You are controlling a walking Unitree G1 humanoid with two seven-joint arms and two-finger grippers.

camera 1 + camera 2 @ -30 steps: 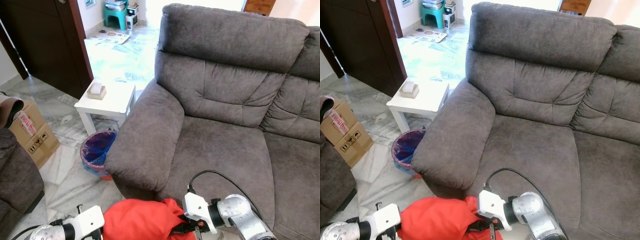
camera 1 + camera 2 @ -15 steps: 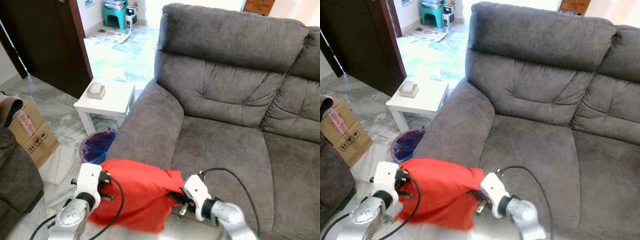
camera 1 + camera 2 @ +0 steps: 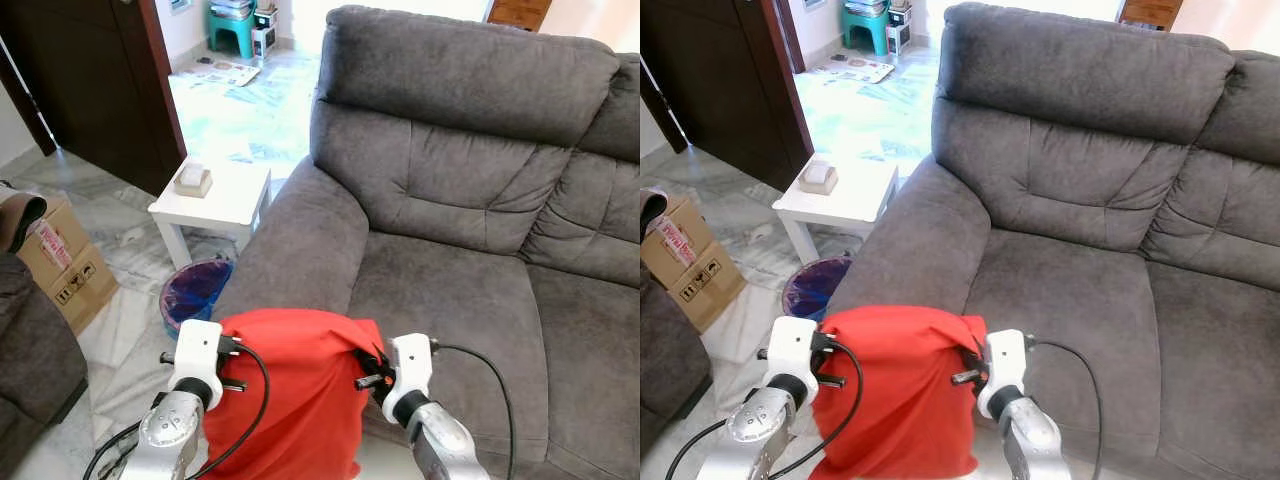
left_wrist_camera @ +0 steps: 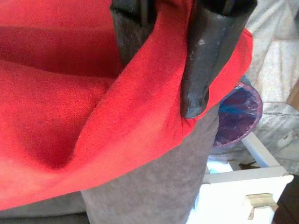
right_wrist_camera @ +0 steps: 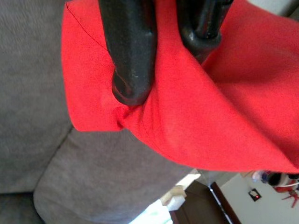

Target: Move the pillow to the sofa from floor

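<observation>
Red pillow (image 3: 290, 390) is up off the floor, held between both arms at bottom centre of the frame, hanging in front of the sofa's (image 3: 470, 190) left armrest (image 3: 290, 250) and seat edge. Its top edge sits about level w/ the seat front, the rest drapes down out of frame.

Left gripper (image 4: 161, 56): fingers clamped on the pillow's left edge, red fabric pinched between the two black fingers (image 4: 210, 51) per wrist view. White wrist housing shows at lower left in the head view, black cable looping over the fabric.

Right gripper (image 5: 161, 51): fingers clamped on the pillow's right top corner, cloth bunched between them, grey sofa cushion behind. Its white wrist is at bottom centre-right in the head view, just over the seat's front edge.

Pillow isn't resting on the seat, can't tell if it touches the armrest front.

Rest of room: white side desk (image 3: 215, 200) left of the armrest w/ a small tissue box (image 3: 193, 181) on it. Purple-lined bin (image 3: 195, 295) on the marble floor (image 3: 120, 330) just below the desk, beside the armrest. Cardboard box (image 3: 60, 262) at left edge, dark door (image 3: 100, 80) upper left, green stool (image 3: 232, 25) at top.
</observation>
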